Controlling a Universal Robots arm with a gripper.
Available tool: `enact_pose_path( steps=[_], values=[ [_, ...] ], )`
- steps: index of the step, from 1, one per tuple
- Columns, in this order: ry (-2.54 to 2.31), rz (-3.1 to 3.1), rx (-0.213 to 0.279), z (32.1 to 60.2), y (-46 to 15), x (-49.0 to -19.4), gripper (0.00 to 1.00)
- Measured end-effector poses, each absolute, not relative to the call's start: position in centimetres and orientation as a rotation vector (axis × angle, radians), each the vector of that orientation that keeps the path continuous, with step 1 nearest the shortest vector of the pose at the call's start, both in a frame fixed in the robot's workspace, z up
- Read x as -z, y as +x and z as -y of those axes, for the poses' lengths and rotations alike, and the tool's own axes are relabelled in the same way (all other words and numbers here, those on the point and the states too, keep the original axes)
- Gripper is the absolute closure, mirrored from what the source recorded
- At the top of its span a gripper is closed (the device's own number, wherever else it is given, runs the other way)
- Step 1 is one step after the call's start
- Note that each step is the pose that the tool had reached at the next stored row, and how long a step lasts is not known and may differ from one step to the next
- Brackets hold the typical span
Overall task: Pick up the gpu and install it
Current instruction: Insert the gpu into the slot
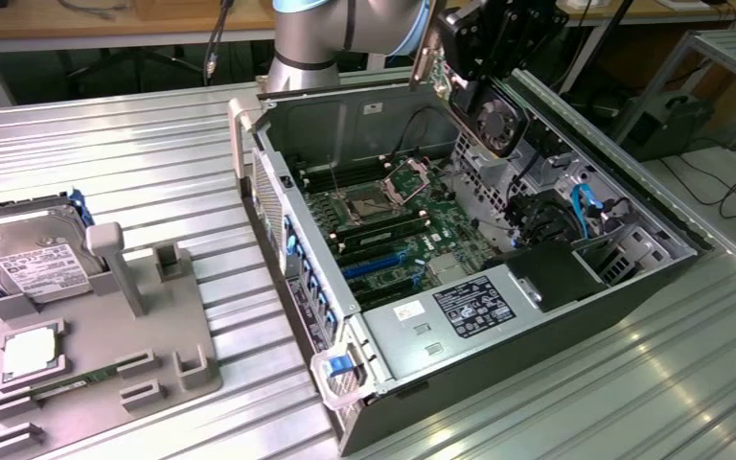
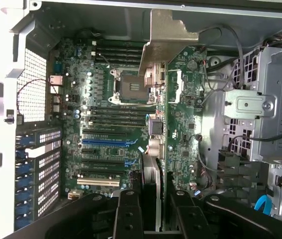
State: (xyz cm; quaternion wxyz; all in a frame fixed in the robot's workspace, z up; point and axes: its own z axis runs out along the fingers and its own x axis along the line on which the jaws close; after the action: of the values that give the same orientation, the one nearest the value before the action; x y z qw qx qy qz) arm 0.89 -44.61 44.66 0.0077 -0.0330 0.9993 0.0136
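At the exterior view's left, we find a grey holder tray (image 1: 150, 335) on the ribbed metal worktop (image 1: 150, 153), with a hard drive (image 1: 30, 259) standing in it. At centre, the open computer case (image 1: 330, 115) lies on its side with the motherboard (image 1: 394, 220) exposed. Further right, above the case, the gripper (image 1: 490, 67) is clamped on the gpu (image 1: 496, 120), which hangs in the air clear of the motherboard. In the wrist view, we see the card edge-on between the fingers (image 2: 128, 209), its silver bracket (image 2: 168, 37) at the end away from the gripper.
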Motion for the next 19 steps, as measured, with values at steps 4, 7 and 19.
enact_pose_path(
  steps=[4, 7, 19],
  values=[
    [-0.123, -3.124, -0.043, 44.61, 0.89, -44.65, 0.73],
    [-0.141, -3.123, -0.043, 44.61, 0.90, -44.66, 0.73],
    [-0.243, -3.118, -0.044, 44.61, 0.89, -44.65, 0.73]
  ],
)
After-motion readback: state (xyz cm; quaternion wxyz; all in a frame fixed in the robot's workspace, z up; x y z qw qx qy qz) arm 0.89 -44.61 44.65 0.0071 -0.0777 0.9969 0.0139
